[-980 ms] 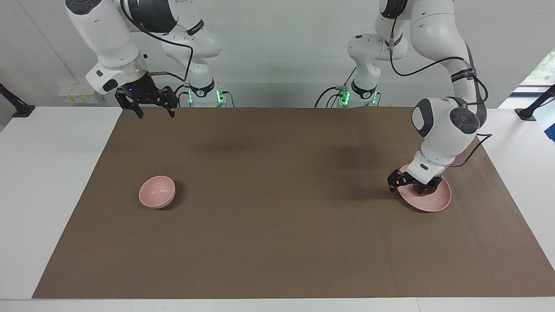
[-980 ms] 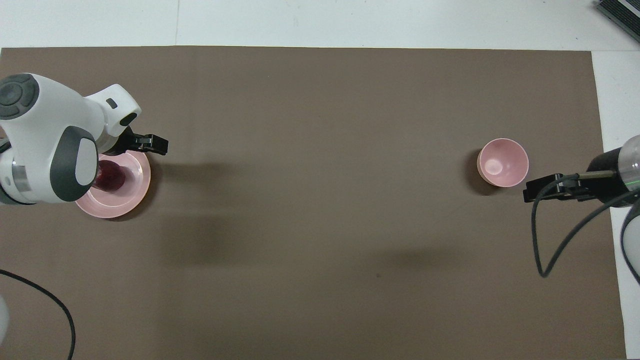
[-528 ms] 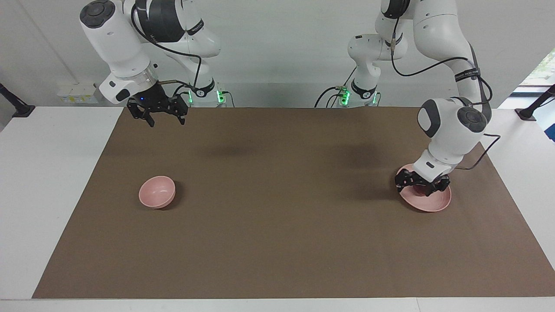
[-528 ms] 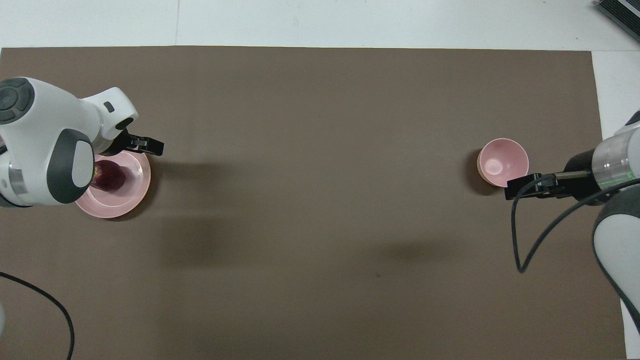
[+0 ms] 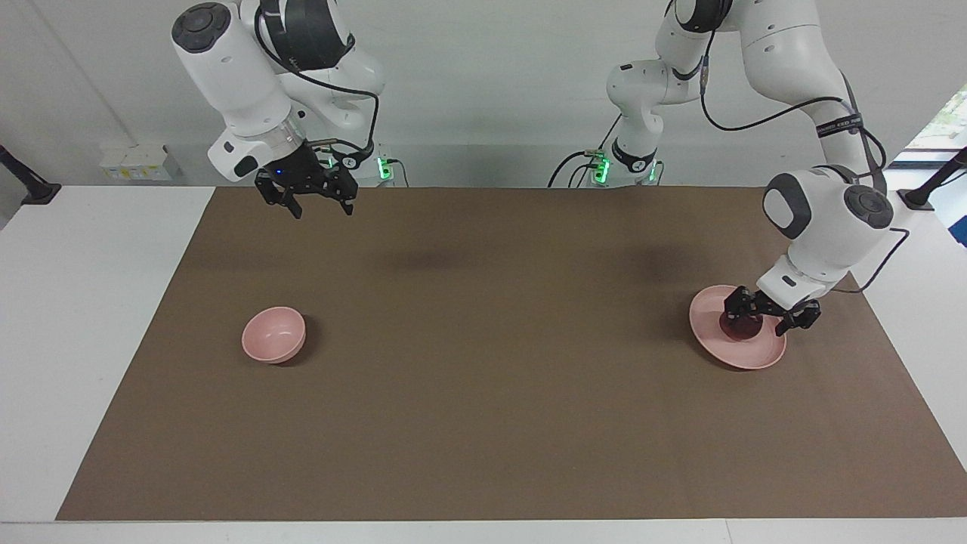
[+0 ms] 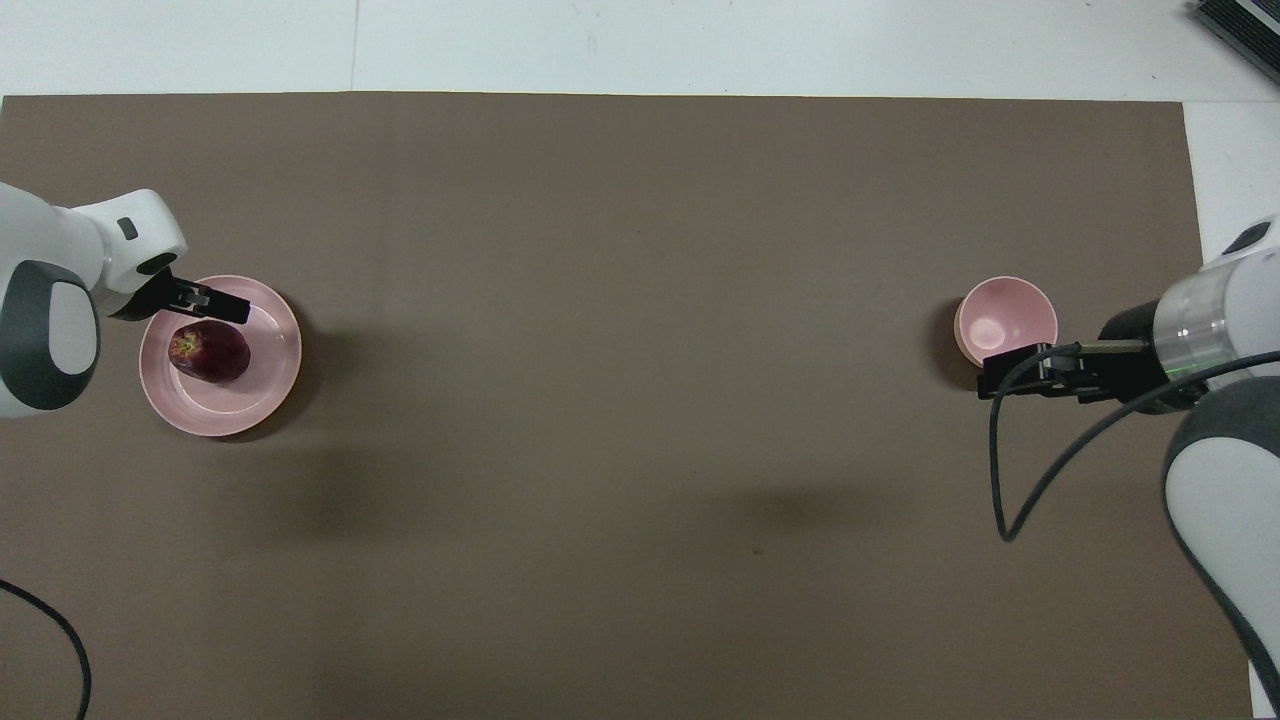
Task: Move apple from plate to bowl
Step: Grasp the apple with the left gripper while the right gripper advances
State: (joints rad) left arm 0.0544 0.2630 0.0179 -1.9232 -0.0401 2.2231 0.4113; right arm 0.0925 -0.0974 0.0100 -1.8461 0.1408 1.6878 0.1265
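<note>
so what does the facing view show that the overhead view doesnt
Only the facing view shows most of both arms, their bases with green lights, and that the right hand hangs high above the brown mat, while the left hand is down at the plate, open beside the apple.

Only the overhead view shows the yellowish patch on the apple's top and the bowl's whole empty inside.

Both show the apple on the plate, the bowl toward the right arm's end, and both hands.
</note>
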